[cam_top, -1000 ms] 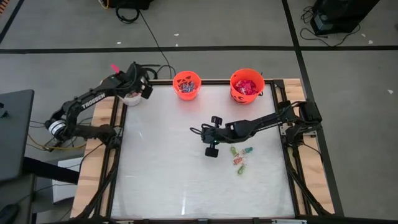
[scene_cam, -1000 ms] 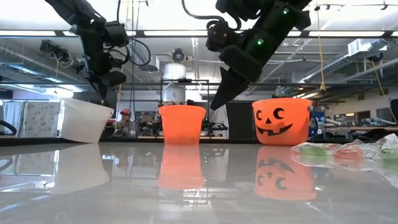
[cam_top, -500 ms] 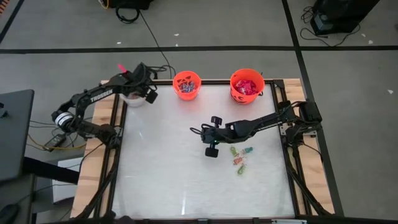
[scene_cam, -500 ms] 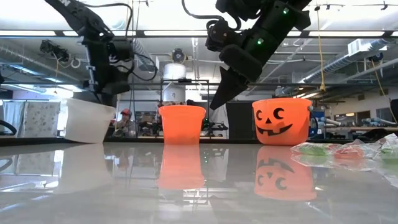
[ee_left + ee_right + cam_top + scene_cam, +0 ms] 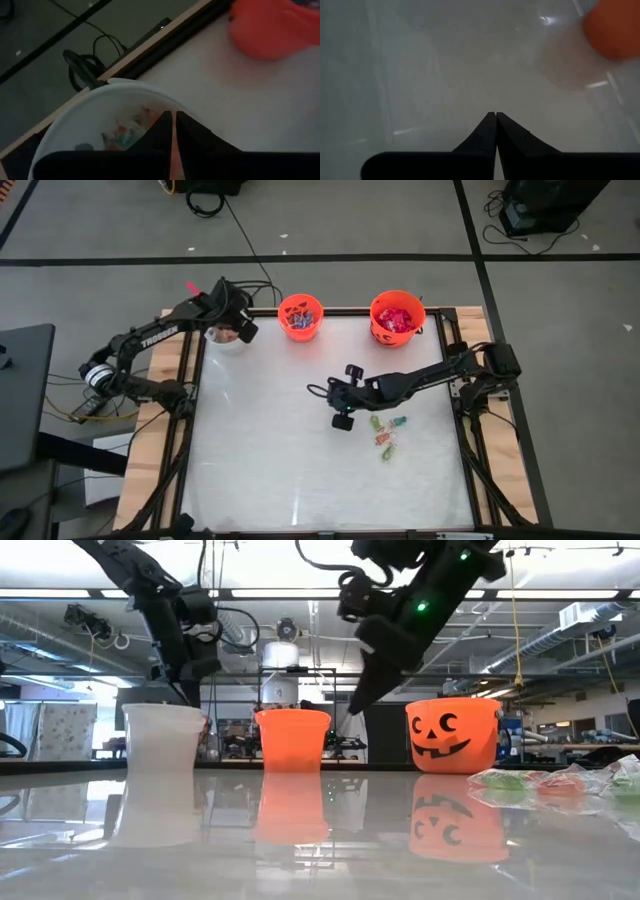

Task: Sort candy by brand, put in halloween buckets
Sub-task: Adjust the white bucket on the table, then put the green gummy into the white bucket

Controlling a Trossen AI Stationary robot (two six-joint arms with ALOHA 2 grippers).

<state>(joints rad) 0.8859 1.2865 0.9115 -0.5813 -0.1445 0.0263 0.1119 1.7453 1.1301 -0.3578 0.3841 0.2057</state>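
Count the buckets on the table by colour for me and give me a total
White bucket: 1
Small orange bucket: 1
Larger orange jack-o'-lantern bucket: 1
Total: 3 buckets

Even overhead light, bright from ceiling strip lamps (image 5: pixel 300 592) in the low view. The glossy table (image 5: pixel 320 840) mirrors the buckets and shows pale glare streaks. Both wrist views are dimmer and soft, their far corners blurred.
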